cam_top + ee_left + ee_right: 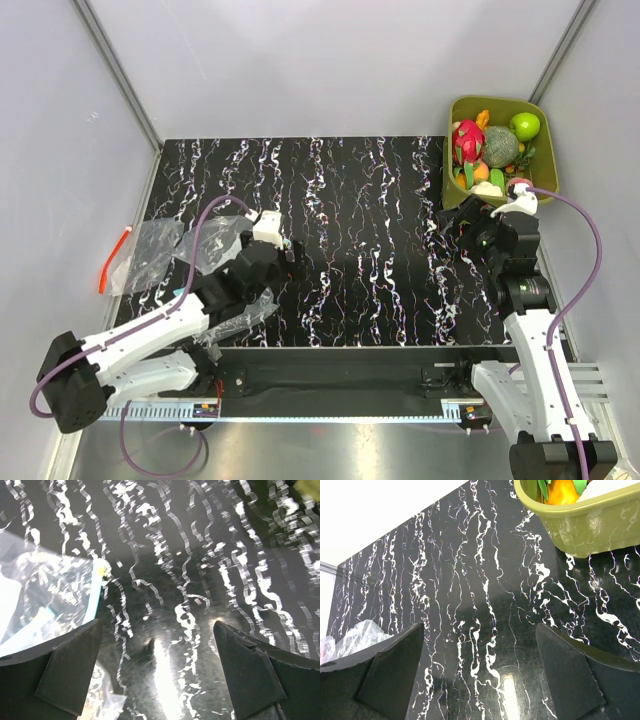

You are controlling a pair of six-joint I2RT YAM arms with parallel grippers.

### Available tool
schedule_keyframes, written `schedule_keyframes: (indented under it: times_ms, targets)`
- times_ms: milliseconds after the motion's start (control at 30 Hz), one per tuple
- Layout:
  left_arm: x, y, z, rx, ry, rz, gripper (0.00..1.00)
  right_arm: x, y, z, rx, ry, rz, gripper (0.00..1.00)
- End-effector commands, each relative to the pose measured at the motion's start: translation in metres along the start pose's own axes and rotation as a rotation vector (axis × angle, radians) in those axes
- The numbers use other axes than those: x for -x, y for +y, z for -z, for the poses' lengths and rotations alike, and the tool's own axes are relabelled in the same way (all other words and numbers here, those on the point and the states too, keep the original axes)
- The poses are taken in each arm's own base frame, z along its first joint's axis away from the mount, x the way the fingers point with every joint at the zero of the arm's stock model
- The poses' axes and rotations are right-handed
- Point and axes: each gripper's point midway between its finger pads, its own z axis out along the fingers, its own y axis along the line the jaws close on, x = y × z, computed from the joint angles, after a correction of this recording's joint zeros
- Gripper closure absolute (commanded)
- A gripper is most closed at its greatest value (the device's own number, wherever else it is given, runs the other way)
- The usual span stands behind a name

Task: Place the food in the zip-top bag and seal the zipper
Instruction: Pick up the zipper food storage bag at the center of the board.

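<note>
Olive-green tub (547, 150): far R corner of black marbled table (360, 250), piled w/ the food (497, 147) (red, green, orange pcs). None seen outside it.
Zip-top bag (35, 605): crinkled clear film lying on table, L side, just beside left gripper. No food in the part that shows.
Zipper (92, 600): thin blue-green strip along bag edge. Pressed shut or open: can't tell.
Left gripper (157, 625): jaws wide apart, nothing btwn them, well above bare table, bag off by its L finger.
Right gripper (480, 626): jaws wide apart, holding nothing, near tub's front wall, not over it.
Other bag (150, 250): clear, w/ orange-red strip, at L table edge, near the wanted one.
Stage (my read): the start. Nothing bagged, seal not done.
Risk 1: wrong pouch grabbed, since two clear bags lie close together.
Risk 2: thin film flat on table, so fingers may skid or pinch both walls and the mouth won't open.
Risk 3: smooth round pcs packed tight may slip from jaws or drag neighbours out.
Risk 4: tub & bag well apart, so a shallow grip could mean a drop mid-carry.
</note>
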Motion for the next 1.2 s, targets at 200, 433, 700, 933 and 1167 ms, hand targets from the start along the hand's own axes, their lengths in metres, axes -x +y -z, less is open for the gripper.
schedule_keyframes:
  times_ms: [200,433,700,933,1167]
  targets:
    - [0.007,0.058,-0.006,0.427,0.083,-0.111,0.04,0.013,0.019,0.004,0.092,-0.042,0.008,0.0]
    - [-0.034,0.098,-0.042,0.491,0.301,-0.13,0.28,0.015,0.026,0.011,0.129,-0.054,0.011,0.0]
    - [-0.083,0.099,-0.073,0.454,0.536,-0.16,0.41,0.012,0.025,0.013,0.131,-0.05,-0.003,0.0]
    - [-0.105,0.1,-0.081,0.438,0.621,-0.156,0.5,0.01,0.025,0.014,0.135,-0.05,-0.003,0.0]
    - [-0.1,0.091,-0.083,0.382,0.62,-0.133,1.0,0.007,0.025,0.012,0.14,-0.041,-0.009,0.0]
